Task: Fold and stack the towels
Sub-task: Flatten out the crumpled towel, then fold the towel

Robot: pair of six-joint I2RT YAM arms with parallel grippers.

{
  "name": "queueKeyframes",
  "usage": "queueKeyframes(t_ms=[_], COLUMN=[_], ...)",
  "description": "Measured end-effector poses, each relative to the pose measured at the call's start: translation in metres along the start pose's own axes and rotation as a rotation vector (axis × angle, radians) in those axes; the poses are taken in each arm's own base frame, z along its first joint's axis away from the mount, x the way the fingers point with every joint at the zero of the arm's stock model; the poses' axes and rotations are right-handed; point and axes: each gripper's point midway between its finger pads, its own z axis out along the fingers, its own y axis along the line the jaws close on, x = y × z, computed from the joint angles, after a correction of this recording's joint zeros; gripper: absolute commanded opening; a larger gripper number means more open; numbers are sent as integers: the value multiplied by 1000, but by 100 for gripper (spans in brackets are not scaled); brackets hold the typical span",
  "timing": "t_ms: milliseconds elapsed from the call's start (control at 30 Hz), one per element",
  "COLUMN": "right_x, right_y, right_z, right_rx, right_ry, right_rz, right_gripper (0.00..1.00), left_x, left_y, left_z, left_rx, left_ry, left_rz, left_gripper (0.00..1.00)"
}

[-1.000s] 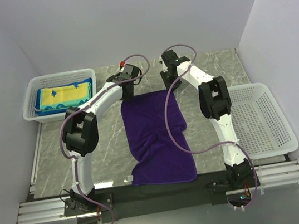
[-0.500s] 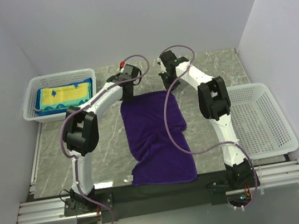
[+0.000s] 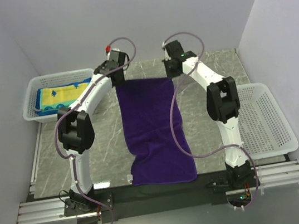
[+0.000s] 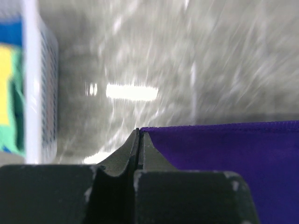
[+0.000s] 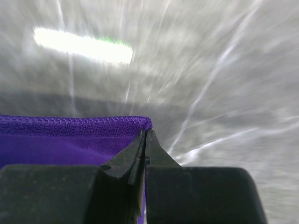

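Observation:
A purple towel (image 3: 153, 128) lies stretched lengthwise down the middle of the grey marble table, its near end at the front edge. My left gripper (image 3: 116, 78) is shut on its far left corner (image 4: 145, 132). My right gripper (image 3: 172, 71) is shut on its far right corner (image 5: 145, 123). The far edge runs taut between the two grippers, held a little above the table. A yellow towel with blue border (image 3: 63, 95) lies folded in the left basket, over a teal-and-blue one (image 4: 10, 121).
A white mesh basket (image 3: 35, 111) stands at the far left with towels in it. A second white mesh basket (image 3: 263, 120) stands at the right with nothing in it. White walls close in the sides and back.
Both grippers have moved toward the back of the table with the towel's far corners. The towel's rumpled fold has been partly pulled out and it now reaches further back.

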Motion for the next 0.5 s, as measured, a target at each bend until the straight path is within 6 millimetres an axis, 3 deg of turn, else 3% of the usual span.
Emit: queueKeyframes(t_ms=[300,367,500], right_x=[-123,-145,-172], right_y=[-37,-39,-36], right_z=[-69,-81,-95], right_rx=[18,1,-38], right_ry=[-418,-493,-599], right_rz=[128,146,149], right_gripper=[0,0,0], left_x=[-127,-148,-169], left_y=[-5,-3,5], left_z=[-23,-24,-23], left_rx=[141,181,232], left_ry=[-301,-356,-413], left_rz=[-181,-216,-255], left_gripper=[1,1,1])
